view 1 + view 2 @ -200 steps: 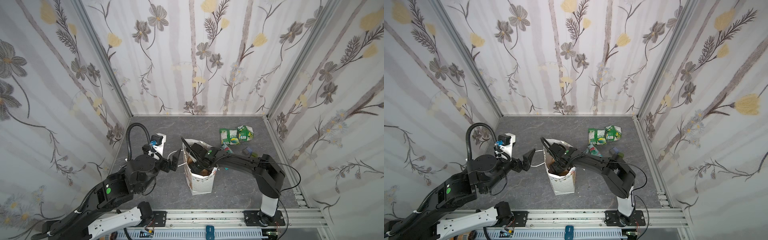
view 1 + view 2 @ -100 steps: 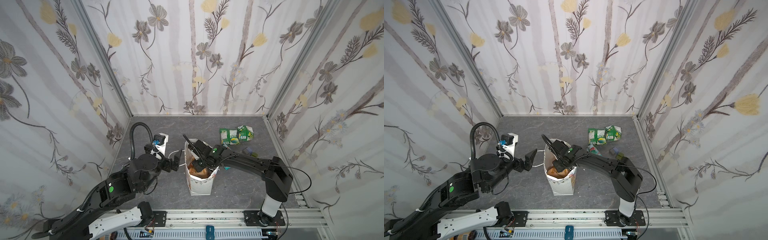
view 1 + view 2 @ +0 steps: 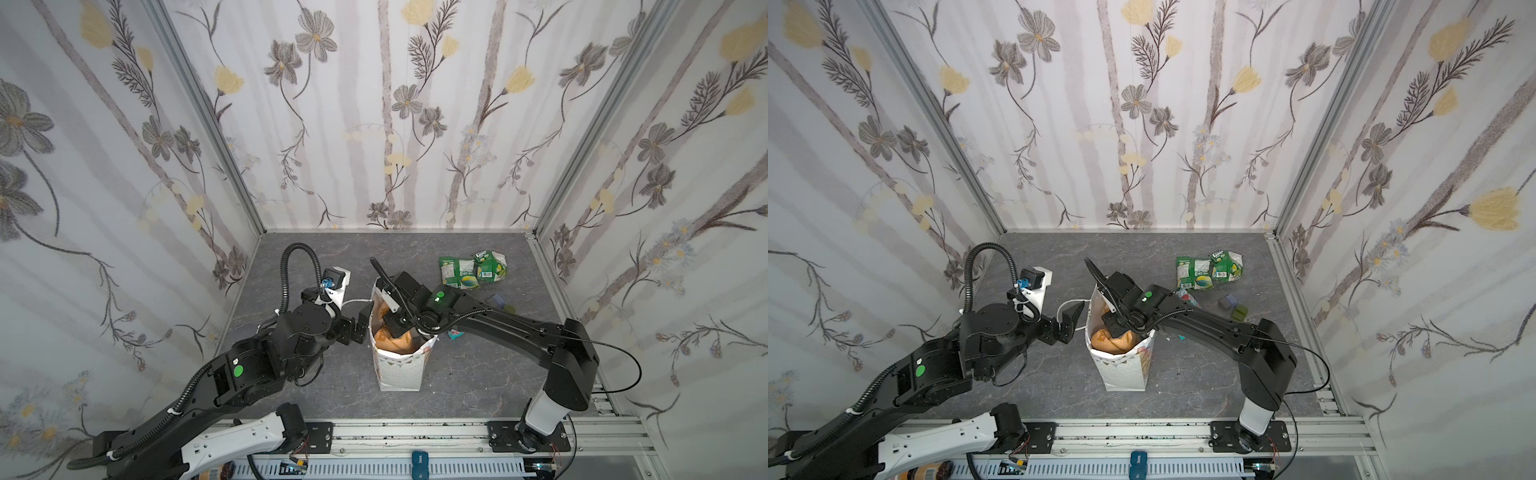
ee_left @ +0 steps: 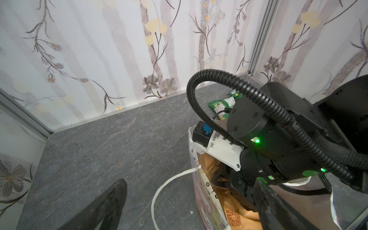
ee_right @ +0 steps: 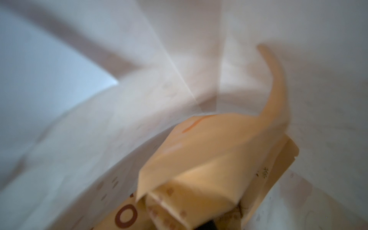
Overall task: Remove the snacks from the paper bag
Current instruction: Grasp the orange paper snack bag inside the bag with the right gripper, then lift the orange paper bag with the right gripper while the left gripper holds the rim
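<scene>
Right gripper (image 3: 394,328): jaws closed, low inside the paper bag (image 3: 399,370). The folded edge of the tan-orange pouch (image 5: 209,151) runs straight into them, so the grip is judged to be on that pouch, though the contact itself sits at the very edge of the right wrist view. The pouch is a flat packet of matt film, bent double just ahead of the jaws, with one corner curling up against the bag's white inner wall. It looks light and limp and is likely to sag or catch on the rim. The bag stands upright around the jaws, its mouth open and its wall creased. Left gripper (image 3: 1070,322): jaws wide and holding nothing, just beside the bag's side wall, with a white cord handle (image 4: 169,183) lying loose below them; contact with the paper cannot be told. Step in hand: extraction of the pouch. The next move calls for a straight lift clear of the rim, with the bag steadied against rising with it. Two green packets (image 3: 457,272) (image 3: 490,266) lie on the table outside the bag, well apart from both jaws. A teal packet (image 3: 455,333) shows partly under the right arm.
</scene>
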